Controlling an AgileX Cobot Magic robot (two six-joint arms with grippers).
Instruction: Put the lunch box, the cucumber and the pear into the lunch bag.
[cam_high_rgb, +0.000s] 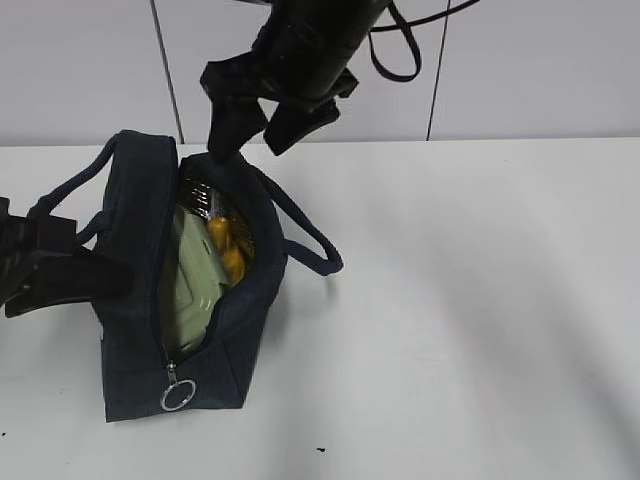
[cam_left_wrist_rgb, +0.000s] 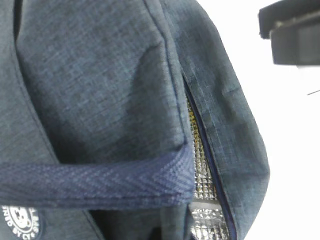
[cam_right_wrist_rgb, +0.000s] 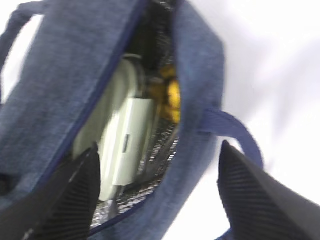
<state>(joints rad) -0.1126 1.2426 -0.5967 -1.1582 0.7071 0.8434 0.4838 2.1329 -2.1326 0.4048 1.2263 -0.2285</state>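
The navy lunch bag (cam_high_rgb: 130, 300) lies open on the white table. Inside it, the pale green lunch box (cam_high_rgb: 195, 275) lies along the left side and the yellow pear (cam_high_rgb: 228, 250) sits beside it. Both also show in the right wrist view, the box (cam_right_wrist_rgb: 125, 145) and the pear (cam_right_wrist_rgb: 170, 95). I cannot make out the cucumber. My left gripper (cam_high_rgb: 90, 270) is at the bag's left side, shut on its fabric by the handle strap (cam_left_wrist_rgb: 100, 182). My right gripper (cam_high_rgb: 250, 125) hangs open and empty above the bag's far end, with its fingers (cam_right_wrist_rgb: 75, 195) astride the opening.
The bag's silver ring pull (cam_high_rgb: 177, 396) lies at the near end of the zipper. The right loop handle (cam_high_rgb: 310, 240) sticks out above the table (cam_high_rgb: 480, 300). A white wall stands behind the table's far edge.
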